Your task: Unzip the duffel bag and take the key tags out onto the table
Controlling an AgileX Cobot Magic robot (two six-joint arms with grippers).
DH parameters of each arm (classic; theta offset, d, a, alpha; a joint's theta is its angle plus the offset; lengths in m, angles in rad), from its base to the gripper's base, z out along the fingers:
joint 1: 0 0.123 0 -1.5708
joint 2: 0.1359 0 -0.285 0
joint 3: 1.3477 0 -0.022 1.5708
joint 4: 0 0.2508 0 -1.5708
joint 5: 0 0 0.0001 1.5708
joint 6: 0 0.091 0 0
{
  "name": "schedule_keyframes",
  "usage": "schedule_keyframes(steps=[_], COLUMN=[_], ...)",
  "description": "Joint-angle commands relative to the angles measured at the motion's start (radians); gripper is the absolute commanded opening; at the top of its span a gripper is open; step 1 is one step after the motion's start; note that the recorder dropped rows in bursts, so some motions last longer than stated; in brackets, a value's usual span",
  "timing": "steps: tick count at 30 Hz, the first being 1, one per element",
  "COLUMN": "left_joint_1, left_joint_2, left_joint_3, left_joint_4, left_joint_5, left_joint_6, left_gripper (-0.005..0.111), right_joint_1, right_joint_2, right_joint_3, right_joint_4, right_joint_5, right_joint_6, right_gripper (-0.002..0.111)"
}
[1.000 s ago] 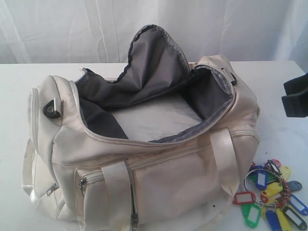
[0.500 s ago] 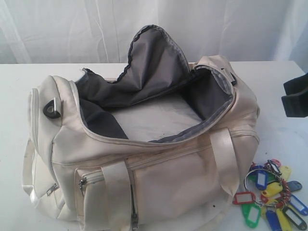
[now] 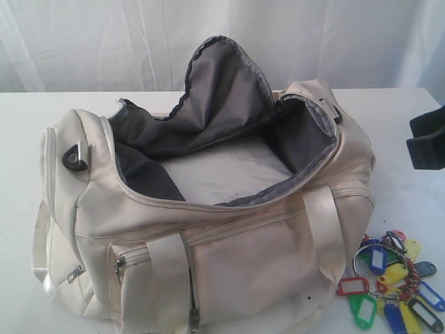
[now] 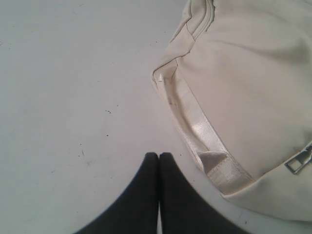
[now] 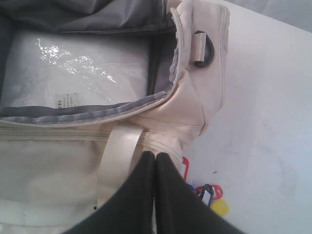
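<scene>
**Bag Unzipped, Tags Out on the Surface**

Shows the duffel bag (image 3: 243,243) lying lengthwise on the white surface (image 3: 21,125). Has the curved top zipper undone and the grey-lined flap (image 3: 222,90) standing up and back, which leaves the mouth gaping and the interior exposed. Reveals nothing inside but a flat insert wrapped in clear film (image 5: 73,68) on the bottom, with no coloured plastic among the lining.

Finds the key tags (image 3: 393,285) outside instead: a bunch of red, blue, yellow and green on a metal ring. Places them on the surface just beside the bag's front corner, on the right of the exterior view, and free of any grip.

Puts the right jaws pressed shut tip to tip and gripping nothing. Sets them above that same end of the bag, with the black strap ring (image 5: 207,48) and a few of the tags in sight. Puts the left jaws almost shut, over bare surface just beside the opposite end. Brings a webbing strap (image 4: 195,126) and a small zip pull (image 4: 300,163) into that view.

Suggests a likely reason for both placements: nothing left to hold open or lift, hence jaws closed or nearly so and clear of the fabric. Reads as a task essentially complete, with the zipper undone and the tags delivered. Leaves one small risk, since the flap is propped only by its own stiffness and could flop back over the opening.
</scene>
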Motion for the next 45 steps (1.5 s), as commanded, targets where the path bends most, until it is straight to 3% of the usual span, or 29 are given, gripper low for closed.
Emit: schedule_keyframes(steps=[1, 18, 23, 31, 38, 45], left_joint_1=[-0.007, -0.007, -0.007, -0.007, -0.007, -0.007], left_joint_2=[-0.003, -0.003, -0.003, -0.003, -0.003, -0.003], left_joint_3=[0.004, 0.004, 0.004, 0.004, 0.004, 0.004], left_joint_4=[0.001, 0.001, 0.001, 0.001, 0.001, 0.001], left_joint_5=[-0.002, -0.002, -0.002, -0.002, -0.002, -0.002], left_joint_6=[0.002, 0.002, 0.002, 0.002, 0.002, 0.002], left_gripper=[0.0, 0.0, 0.0, 0.0, 0.0, 0.0], right_joint_1=[-0.001, -0.003, -0.096, -0.362, -0.374, -0.372], right_joint_2=[-0.007, -0.091, -0.245, -0.457, -0.55, -0.577], right_joint_3=[0.002, 0.002, 0.002, 0.002, 0.004, 0.14], right_joint_4=[0.0, 0.007, 0.059, 0.077, 0.272, 0.415], right_joint_5=[-0.008, -0.006, -0.006, -0.006, 0.019, -0.138], right_joint_6=[0.0, 0.0, 0.097, 0.181, 0.227, -0.004], right_gripper=[0.0, 0.0, 0.0, 0.0, 0.0, 0.0])
